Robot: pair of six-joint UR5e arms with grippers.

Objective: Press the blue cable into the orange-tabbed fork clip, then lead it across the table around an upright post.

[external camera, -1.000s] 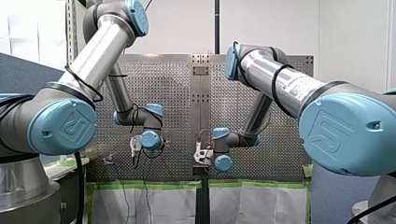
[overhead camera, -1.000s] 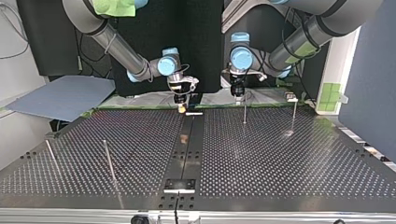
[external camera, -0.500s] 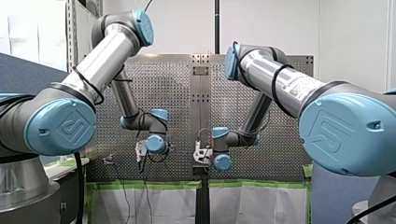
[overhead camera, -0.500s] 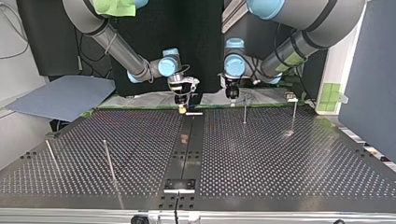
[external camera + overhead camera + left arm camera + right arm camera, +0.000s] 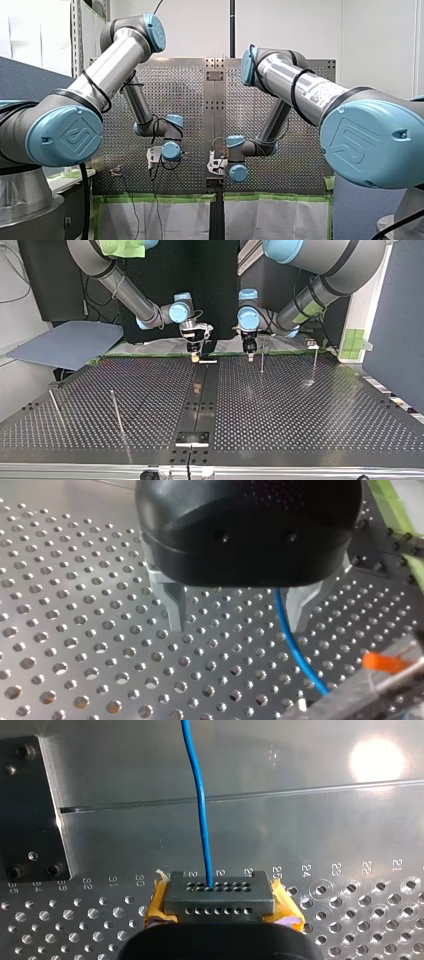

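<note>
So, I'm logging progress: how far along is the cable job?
Done: nothing sure; I cannot tell whether the blue cable sits in the orange-tabbed clip. In hand: my right claw clamps the black block holding the cable; my left claw is open astride the cable. Left: leading it around an upright post.

obstacle: post (image 5: 262,361) beside left pincer (image 5: 249,358) | open: table (image 5: 280,410) middle
</note>
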